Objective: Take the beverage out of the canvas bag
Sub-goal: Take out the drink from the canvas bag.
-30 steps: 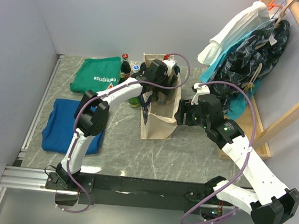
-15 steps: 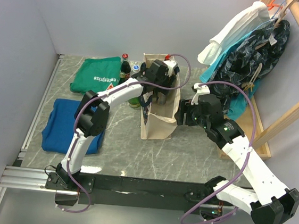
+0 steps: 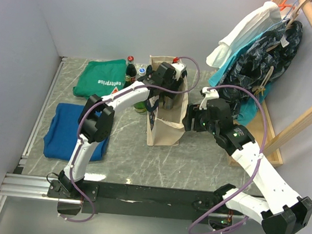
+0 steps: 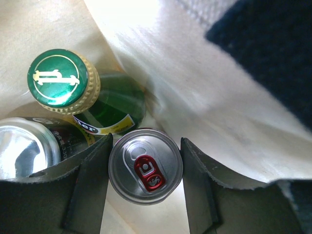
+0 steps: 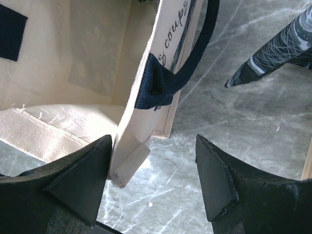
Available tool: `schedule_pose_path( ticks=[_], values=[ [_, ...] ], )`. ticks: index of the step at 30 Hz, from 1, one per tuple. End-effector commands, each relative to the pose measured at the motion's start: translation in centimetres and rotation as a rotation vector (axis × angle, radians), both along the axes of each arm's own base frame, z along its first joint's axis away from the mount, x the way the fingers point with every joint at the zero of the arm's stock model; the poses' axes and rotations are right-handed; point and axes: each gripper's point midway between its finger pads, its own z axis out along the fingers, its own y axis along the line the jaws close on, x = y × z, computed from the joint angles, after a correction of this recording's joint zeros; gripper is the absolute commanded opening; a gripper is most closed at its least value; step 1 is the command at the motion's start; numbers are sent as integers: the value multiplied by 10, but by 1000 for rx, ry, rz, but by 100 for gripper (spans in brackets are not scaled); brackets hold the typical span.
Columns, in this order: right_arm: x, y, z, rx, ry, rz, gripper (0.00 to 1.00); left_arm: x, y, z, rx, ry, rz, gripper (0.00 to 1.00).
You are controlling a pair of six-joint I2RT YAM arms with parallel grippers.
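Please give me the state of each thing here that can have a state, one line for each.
canvas bag: upright, mouth open.
red-tab can: inside the bag, upright, unopened.
green bottle: inside the bag, capped.
second can: inside the bag; opened or not is unclear.
left gripper: jaws on both sides of the red-tab can; grip uncertain.
right gripper: jaws open at the bag's side wall.
green cloth: folded.
blue cloth: folded.
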Motion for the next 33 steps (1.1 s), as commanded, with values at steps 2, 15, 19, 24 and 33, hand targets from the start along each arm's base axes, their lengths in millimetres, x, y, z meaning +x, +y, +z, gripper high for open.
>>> schedule_pose_path(
  ticks=[2,15,19,24,33],
  values=[
    [2,-1,2,-7,-19,-8,75,3,-2,10,-1,-16,-9,1],
    [3,1,5,2,-24,-6,75,-1,-2,68,-51,-80,-17,1],
    [3,1,6,5,-26,-9,75,-3,1,78,-39,-100,-11,1],
    [3,2,5,6,-22,-8,75,-8,1,97,-54,-128,-24,1],
    [4,2,5,7,-21,-9,75,-13,1,111,-60,-146,-32,1]
  ],
)
